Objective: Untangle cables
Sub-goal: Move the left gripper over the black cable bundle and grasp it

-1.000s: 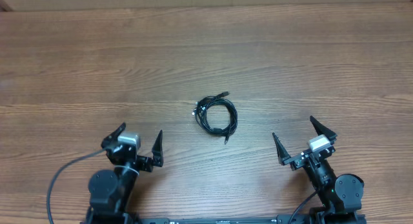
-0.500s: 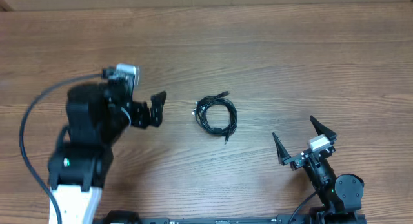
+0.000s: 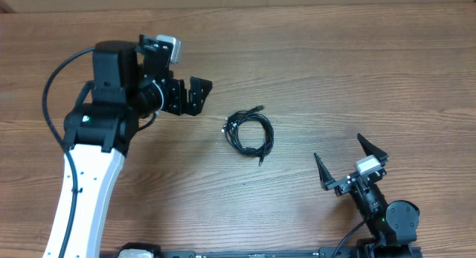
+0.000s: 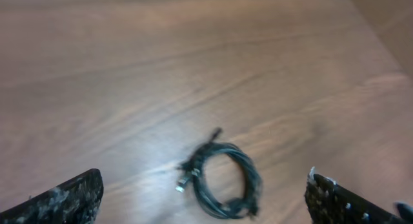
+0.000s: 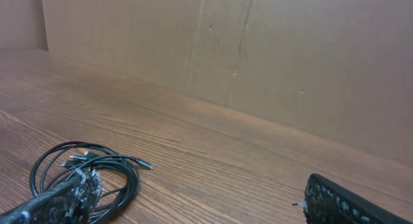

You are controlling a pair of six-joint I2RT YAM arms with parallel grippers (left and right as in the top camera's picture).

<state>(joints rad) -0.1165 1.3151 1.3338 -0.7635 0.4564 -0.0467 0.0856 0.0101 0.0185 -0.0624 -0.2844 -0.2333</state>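
Fingers of left gripper (image 3: 201,96) spread fully, holding nothing, poised near the cables (image 3: 249,133), one coiled black bundle lying at the middle of the table (image 3: 335,65). Advisable: close on a single protruding plug end, not the whole coil. Right gripper (image 3: 338,148), equally wide and empty, sits well apart, free to pin the loop.

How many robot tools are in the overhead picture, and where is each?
2. The left tool hangs open above the table, left of the cables and a little farther back. The right tool is open near the front edge, right of the cables. Neither touches them.
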